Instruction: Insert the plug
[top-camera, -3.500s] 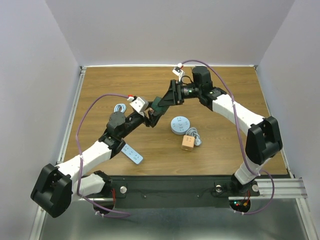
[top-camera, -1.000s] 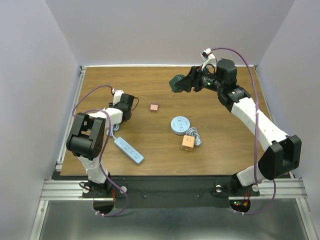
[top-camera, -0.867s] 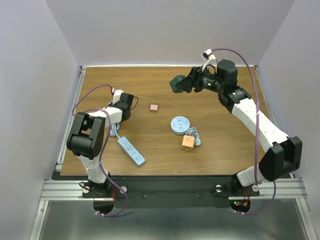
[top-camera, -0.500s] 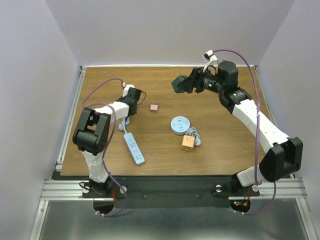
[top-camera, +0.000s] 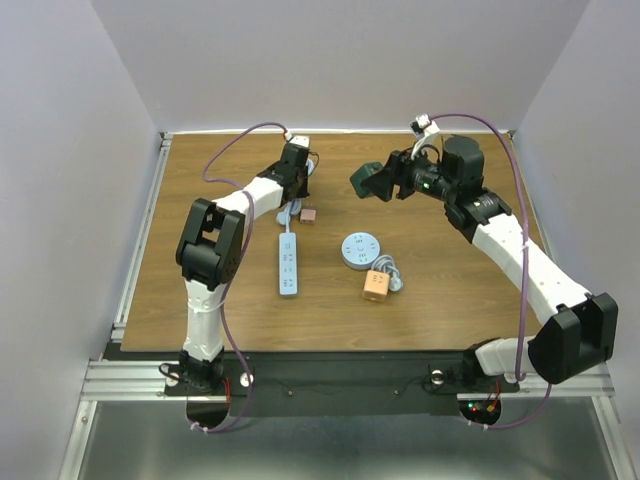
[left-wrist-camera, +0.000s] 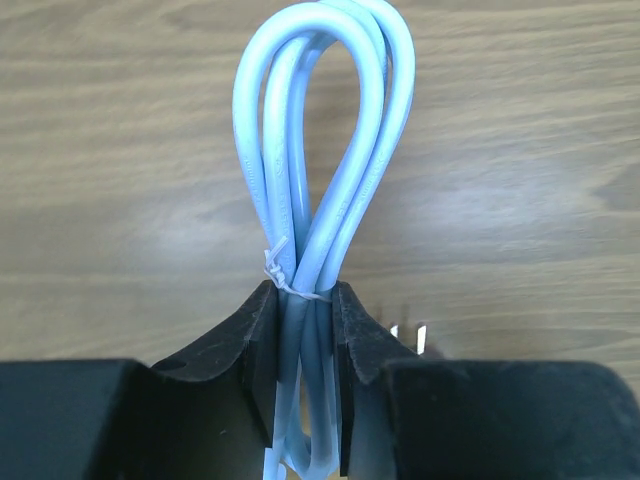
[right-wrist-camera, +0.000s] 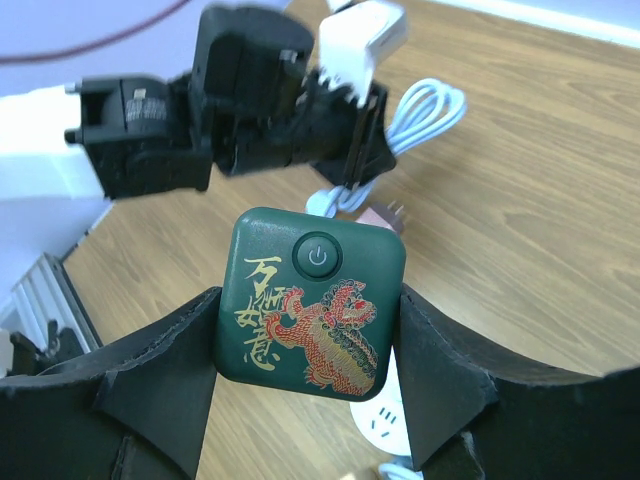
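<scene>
Two grips: left fingers (left-wrist-camera: 225, 345) pinch blue cable (left-wrist-camera: 345, 150), right fingers (right-wrist-camera: 150, 390) clamp green adapter (right-wrist-camera: 310, 295).

Far centre, the left gripper (top-camera: 296, 200) pinches the cord (top-camera: 290, 214) of the blue power strip (top-camera: 288, 265), with a pink plug (top-camera: 309, 214) just right of it. The right gripper (top-camera: 384, 183) grips a green block (top-camera: 369, 182), farther back than the round socket (top-camera: 359, 249) and orange cube (top-camera: 375, 286).

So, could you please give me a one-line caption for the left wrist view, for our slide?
Left fingers clamp the tied light-blue cable bundle over the wooden table.
</scene>
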